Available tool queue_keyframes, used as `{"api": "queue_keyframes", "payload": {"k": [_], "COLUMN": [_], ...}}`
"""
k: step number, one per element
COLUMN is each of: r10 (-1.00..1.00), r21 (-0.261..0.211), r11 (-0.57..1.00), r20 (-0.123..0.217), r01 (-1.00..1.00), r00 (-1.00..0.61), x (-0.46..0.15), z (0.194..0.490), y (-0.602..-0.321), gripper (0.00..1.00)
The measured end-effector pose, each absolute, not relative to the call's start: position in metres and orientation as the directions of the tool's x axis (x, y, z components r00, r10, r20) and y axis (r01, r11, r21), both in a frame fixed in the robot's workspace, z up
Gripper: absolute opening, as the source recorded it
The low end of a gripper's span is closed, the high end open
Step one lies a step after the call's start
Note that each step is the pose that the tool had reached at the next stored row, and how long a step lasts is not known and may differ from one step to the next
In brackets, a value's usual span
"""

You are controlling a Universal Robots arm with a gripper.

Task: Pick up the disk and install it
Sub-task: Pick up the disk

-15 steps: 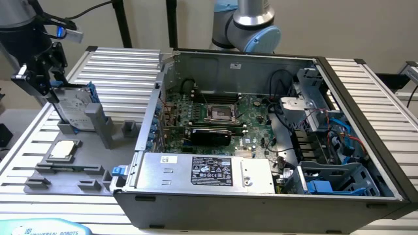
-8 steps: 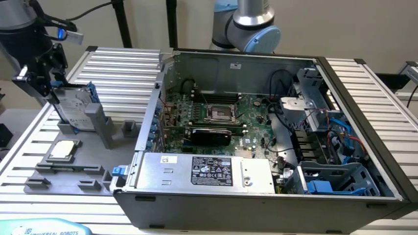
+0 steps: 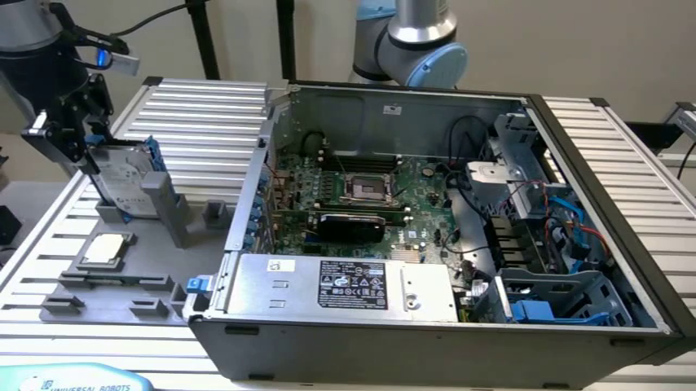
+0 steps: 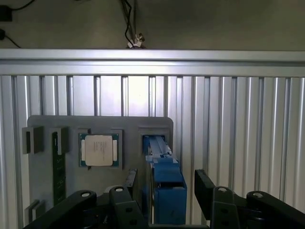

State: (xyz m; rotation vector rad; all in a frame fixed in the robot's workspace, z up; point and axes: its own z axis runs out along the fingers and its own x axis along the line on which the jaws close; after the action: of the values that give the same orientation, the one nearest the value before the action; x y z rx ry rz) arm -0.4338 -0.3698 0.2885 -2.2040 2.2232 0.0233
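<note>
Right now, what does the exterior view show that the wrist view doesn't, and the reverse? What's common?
Exterior: the open PC case with its motherboard and power supply, beside the grey fixture tray.
Wrist: an edge-on look at the disk in its blue carrier, standing between the open fingers with a gap on one side.
Both: the gripper straddling the upright disk, the CPU chip, the tray and the ribbed table.
</note>
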Motion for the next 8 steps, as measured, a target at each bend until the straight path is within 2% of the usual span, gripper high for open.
{"api": "queue_keyframes", "payload": {"k": [5,6,8], "r10": [-1.000,-1.000,-1.000], "r21": [0.003,0.003,0.003], "r11": [0.009,0.009,0.009], "r20": [-0.016,-0.016,-0.014], "r01": [-1.000,-1.000,-1.000], "r00": [-0.009,-0.009,-0.009], "x": [-0.4339,-0.4339,-0.4339], "z": [0.2883,0.2882,0.2883], "y": [-0.3697,-0.3697,-0.3697], "gripper": [0.58,0.51,0.51]}}
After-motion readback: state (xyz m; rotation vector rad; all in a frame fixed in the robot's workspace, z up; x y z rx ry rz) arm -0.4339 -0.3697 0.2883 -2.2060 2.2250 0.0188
